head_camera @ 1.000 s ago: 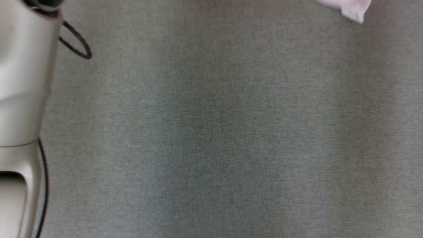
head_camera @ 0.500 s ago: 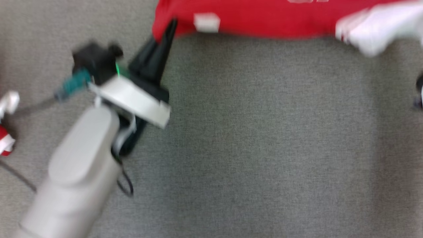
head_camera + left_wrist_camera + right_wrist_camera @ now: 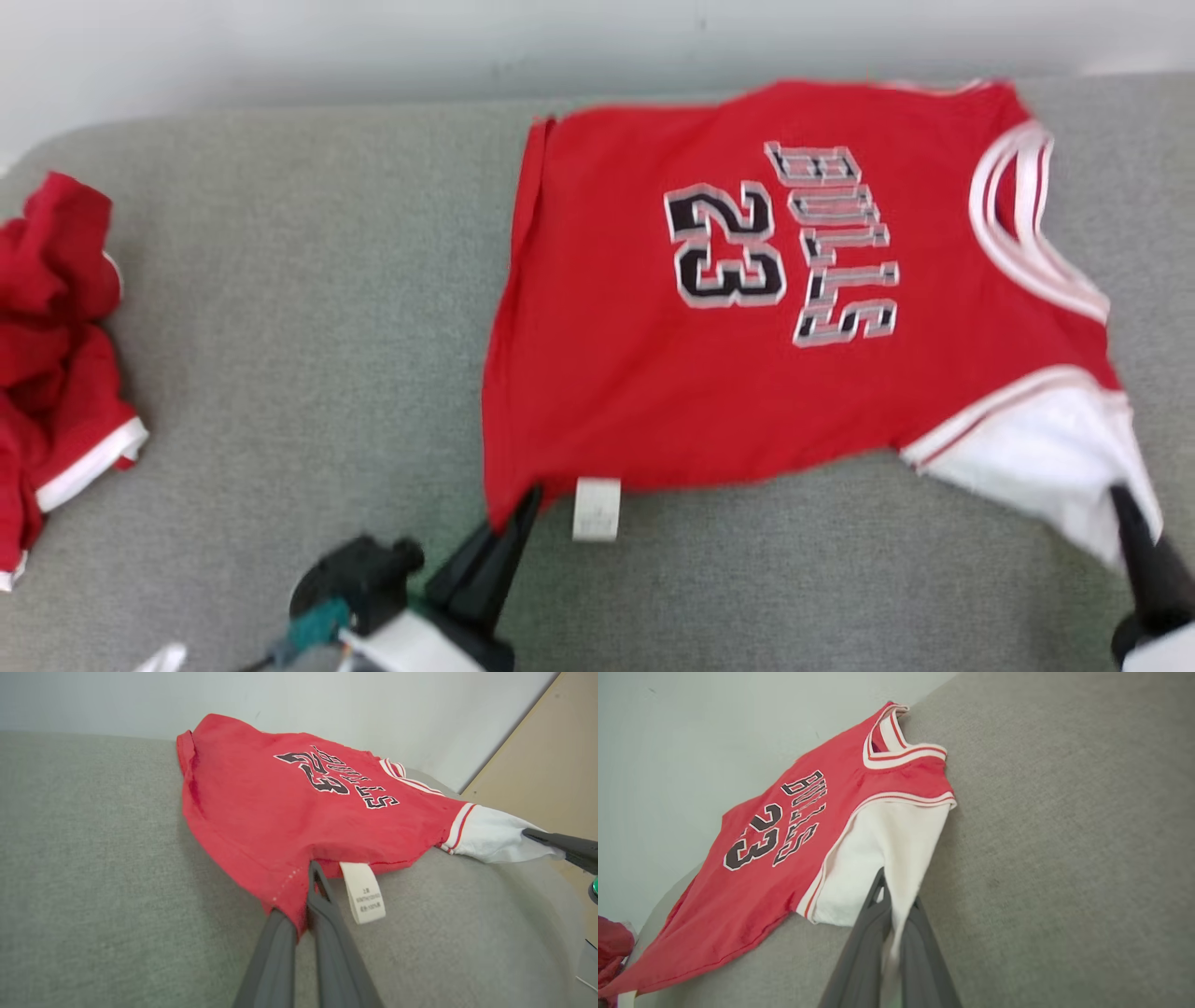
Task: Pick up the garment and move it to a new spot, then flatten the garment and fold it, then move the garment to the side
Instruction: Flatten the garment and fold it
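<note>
Jersey [image 3: 653, 392] first: in the head view I see the red shirt spread out over the middle and right of the frame on the grey surface [image 3: 280, 327]. Its number and lettering face up and its collar points toward the right edge. My left claw [image 3: 525, 504] comes up from the bottom edge, left of centre, and is pinched tight on the lower left corner of the hem, just beside the white tag [image 3: 596, 509]. My right claw [image 3: 1117, 499] rises in the lower right corner, with its tips closed on the end of the white sleeve [image 3: 1036, 457]. A second red garment [image 3: 51, 355] lies crumpled at the left edge, well apart from the jersey. A pale wall [image 3: 280, 47] runs along the top.

In the left wrist view, my two dark fingers [image 3: 273, 961] meet at bottom centre with the red hem corner clamped between them. The tag hangs just to their right. The jersey stretches away to the upper middle. At the right edge the right claw grips the sleeve end, in front of a tan panel [image 3: 551, 765].

In the right wrist view, the fingers are closed at bottom centre with white sleeve cloth pinched between them. The jersey runs off to the left and upper middle, and the crumpled garment shows in the lower left corner.
</note>
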### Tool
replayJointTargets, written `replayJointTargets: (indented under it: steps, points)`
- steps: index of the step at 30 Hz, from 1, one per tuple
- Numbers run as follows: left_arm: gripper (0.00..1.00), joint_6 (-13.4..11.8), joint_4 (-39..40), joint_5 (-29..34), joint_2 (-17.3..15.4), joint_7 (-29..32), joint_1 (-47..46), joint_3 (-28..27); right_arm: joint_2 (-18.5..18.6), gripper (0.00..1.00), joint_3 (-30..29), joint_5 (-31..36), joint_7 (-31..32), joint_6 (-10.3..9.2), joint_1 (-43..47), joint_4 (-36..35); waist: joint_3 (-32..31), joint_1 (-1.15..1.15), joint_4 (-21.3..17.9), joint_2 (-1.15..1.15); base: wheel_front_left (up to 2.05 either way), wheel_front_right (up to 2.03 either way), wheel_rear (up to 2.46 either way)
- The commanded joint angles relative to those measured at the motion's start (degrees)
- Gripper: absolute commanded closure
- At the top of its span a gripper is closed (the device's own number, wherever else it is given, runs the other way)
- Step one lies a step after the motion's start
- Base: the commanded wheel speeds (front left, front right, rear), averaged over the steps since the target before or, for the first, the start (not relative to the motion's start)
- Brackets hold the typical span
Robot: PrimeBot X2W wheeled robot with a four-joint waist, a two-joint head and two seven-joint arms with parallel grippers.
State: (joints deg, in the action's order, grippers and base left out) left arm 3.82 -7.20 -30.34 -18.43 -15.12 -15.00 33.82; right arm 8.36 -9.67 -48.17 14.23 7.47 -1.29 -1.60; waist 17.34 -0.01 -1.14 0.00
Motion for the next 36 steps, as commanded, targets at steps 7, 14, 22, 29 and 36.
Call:
replayJointTargets:
  steps: [7,14,22,29,36]
  points:
    - [1.00,-3.5,5.4,-1.3,-2.3,0.5,12.3,0.6,0.6,1.00,0.0,-0.2,2.5,0.02,13.1,-2.6,-5.6,0.01,-0.8,0.00,0.00,0.00,0.00]
    - [1.00,-5.5,11.1,-3.9,-3.8,4.9,20.6,2.5,0.1,1.00,-0.4,-2.1,6.7,0.02,21.8,-5.0,-7.6,0.01,-1.1,0.00,0.00,0.00,0.00]
    - [1.00,-6.8,18.3,-10.2,-7.2,15.1,22.0,1.4,-0.3,1.00,-2.9,-3.0,12.2,0.02,19.5,-7.5,-9.2,0.01,-1.5,0.00,0.00,0.00,0.00]
    - [1.00,-7.0,21.7,-16.0,-8.4,24.6,15.8,-0.8,-1.3,1.00,-4.5,-2.1,18.5,0.02,11.4,-9.2,-8.1,0.01,-1.6,0.00,0.00,0.00,0.00]
    - [1.00,-7.7,17.1,-21.3,-7.4,31.0,7.0,-4.1,-2.0,1.00,-4.3,3.7,21.4,0.02,0.2,-4.3,-6.4,0.01,-1.1,0.00,0.00,0.00,0.00]
